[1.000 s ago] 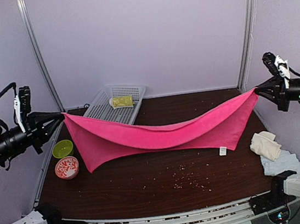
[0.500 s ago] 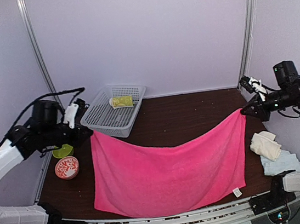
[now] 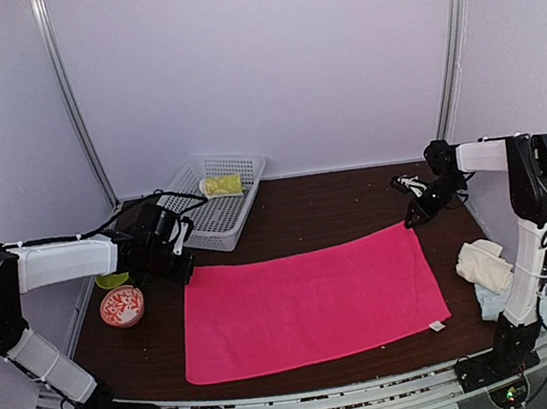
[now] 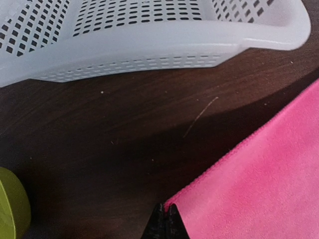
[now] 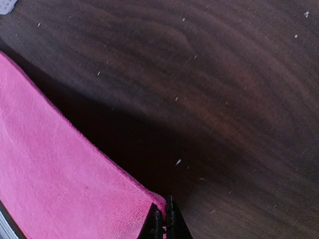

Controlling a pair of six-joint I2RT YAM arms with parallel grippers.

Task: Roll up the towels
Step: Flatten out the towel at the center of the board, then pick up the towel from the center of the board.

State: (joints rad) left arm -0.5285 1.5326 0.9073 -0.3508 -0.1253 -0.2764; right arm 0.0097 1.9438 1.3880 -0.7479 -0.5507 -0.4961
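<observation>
Arms (image 3: 64, 260) low, outstretched to pink towel (image 3: 312, 305) corners

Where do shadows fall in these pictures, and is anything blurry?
Top external: soft, even light on the pink towel. Left wrist: a dark shadow on the table along the towel's edge; the basket looks slightly soft. Right wrist: the same dark band beside the towel.

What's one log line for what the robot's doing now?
pink towel: spread out, far edge still held up | left gripper: shut on far-left corner | right gripper: shut on far-right corner | rolling: not started
</observation>
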